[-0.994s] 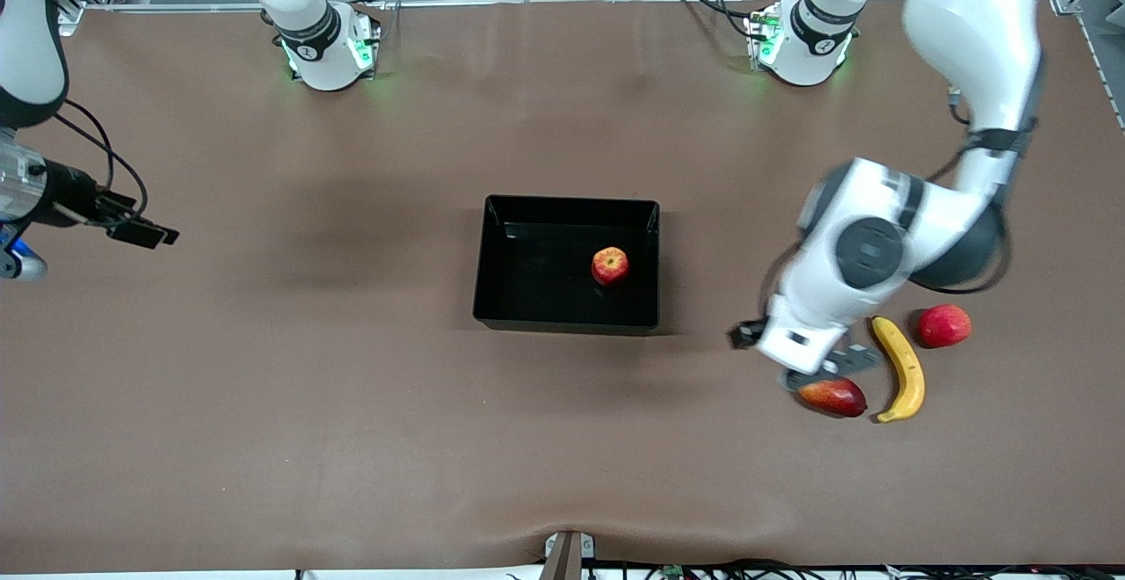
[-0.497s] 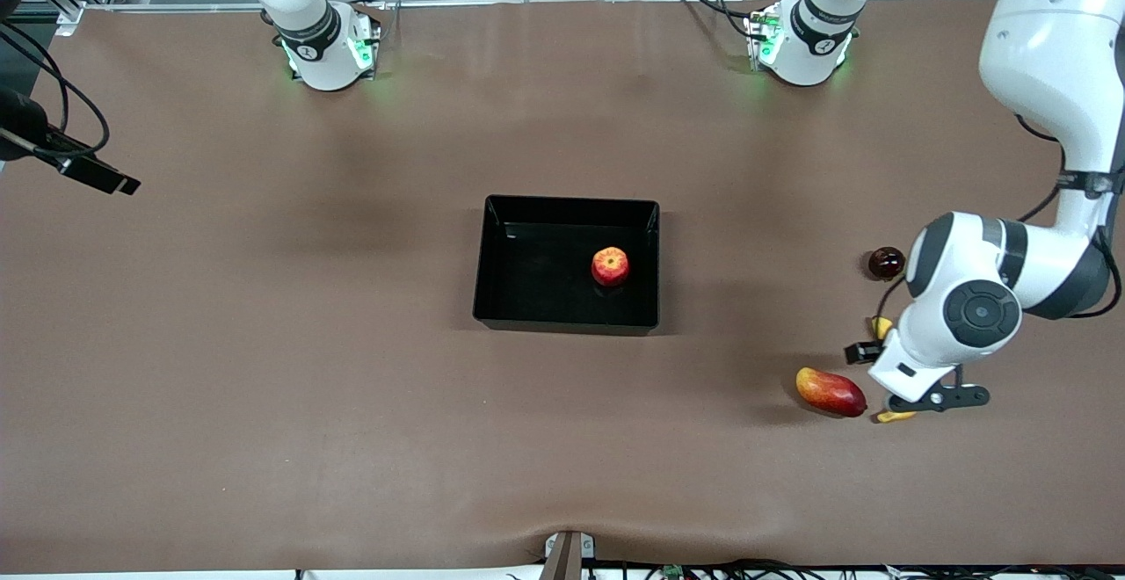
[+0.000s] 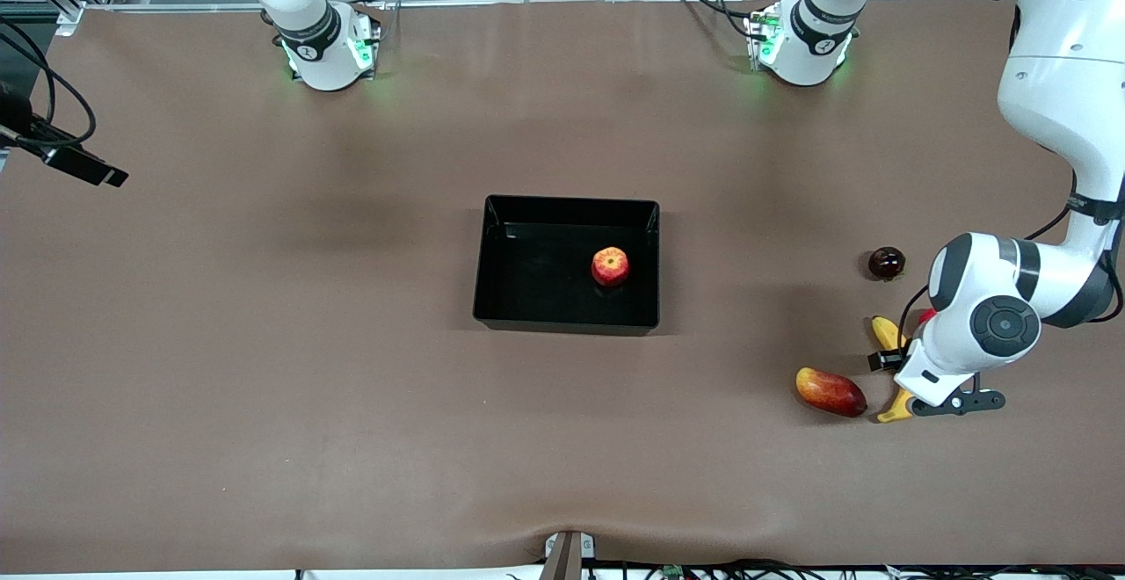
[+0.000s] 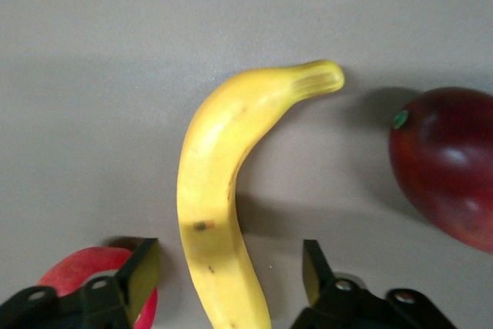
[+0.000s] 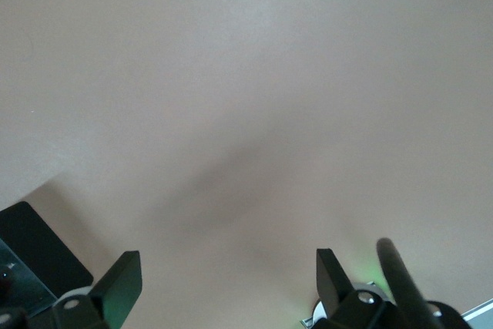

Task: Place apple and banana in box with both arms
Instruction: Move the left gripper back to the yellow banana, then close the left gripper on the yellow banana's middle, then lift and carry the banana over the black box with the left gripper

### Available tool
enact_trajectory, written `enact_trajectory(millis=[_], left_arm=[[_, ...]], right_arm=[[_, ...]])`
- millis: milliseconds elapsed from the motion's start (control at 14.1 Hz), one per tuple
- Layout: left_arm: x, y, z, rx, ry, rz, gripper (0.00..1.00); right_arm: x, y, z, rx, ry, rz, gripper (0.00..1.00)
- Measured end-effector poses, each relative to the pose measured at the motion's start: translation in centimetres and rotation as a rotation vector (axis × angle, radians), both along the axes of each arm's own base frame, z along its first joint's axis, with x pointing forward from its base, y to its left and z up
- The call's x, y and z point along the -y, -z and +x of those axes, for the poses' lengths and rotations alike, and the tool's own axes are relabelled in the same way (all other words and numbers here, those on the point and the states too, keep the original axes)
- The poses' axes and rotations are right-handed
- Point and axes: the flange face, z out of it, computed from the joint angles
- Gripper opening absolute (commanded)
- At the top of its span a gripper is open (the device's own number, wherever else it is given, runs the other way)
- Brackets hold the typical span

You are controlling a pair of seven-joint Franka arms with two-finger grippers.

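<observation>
- Fingers [image 4: 142, 275] of the left gripper [image 4: 231, 279] stand apart, one on each side of the banana [image 4: 219, 213], with table showing between each finger and the peel; nothing is clamped.
- Banana's long axis runs between the fingers and away from the wrist, its narrow stem tip curving toward the mango [image 4: 447, 163].
- From the front camera the banana [image 3: 888, 332] lies flat on the table [image 3: 264, 387] toward the left arm's end, one tip pointing toward the robots' bases, the other toward the camera; its middle is hidden under the left gripper [image 3: 914, 378].
- Mango [image 3: 831, 391] lies just beside the banana, toward the box [image 3: 492, 299]; a red fruit [image 4: 69, 267] peeks out by the other finger.
- Apple [image 3: 610, 265] sits inside the box, near the wall toward the left arm's end.
- A small dark fruit [image 3: 886, 262] lies farther from the camera than the banana.
- Right gripper [image 5: 227, 279] waits over bare table at its own end, fingers spread wide and empty.
</observation>
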Motion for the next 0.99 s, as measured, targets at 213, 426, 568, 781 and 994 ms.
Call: enact_trajectory(millis=[213,426,568,781,994], left_arm=[[-0.6,2.2,-0.5,-0.026,0.037,0.046,0.44],[-0.9,2.9,-0.8,-0.037,0.039,0.051,0.00],[-0.8,2.5,-0.6,-0.031,0.041,0.053,0.00],[0.1,-1.9,-0.2,-0.027,0.038,0.082,0.00],[5.0,-10.5,-0.8,-0.013,0.051,0.083,0.00]], right_arm=[[0.1,-0.3,0.0,0.004,0.002,-0.001,1.00],[0.2,-0.3,0.0,0.003,0.003,-0.001,1.00],[0.2,-0.3,0.0,0.001,0.003,-0.001,1.00],[0.2,-0.3,0.0,0.001,0.003,-0.001,1.00],[0.2,-0.3,0.0,0.001,0.003,-0.001,1.00]])
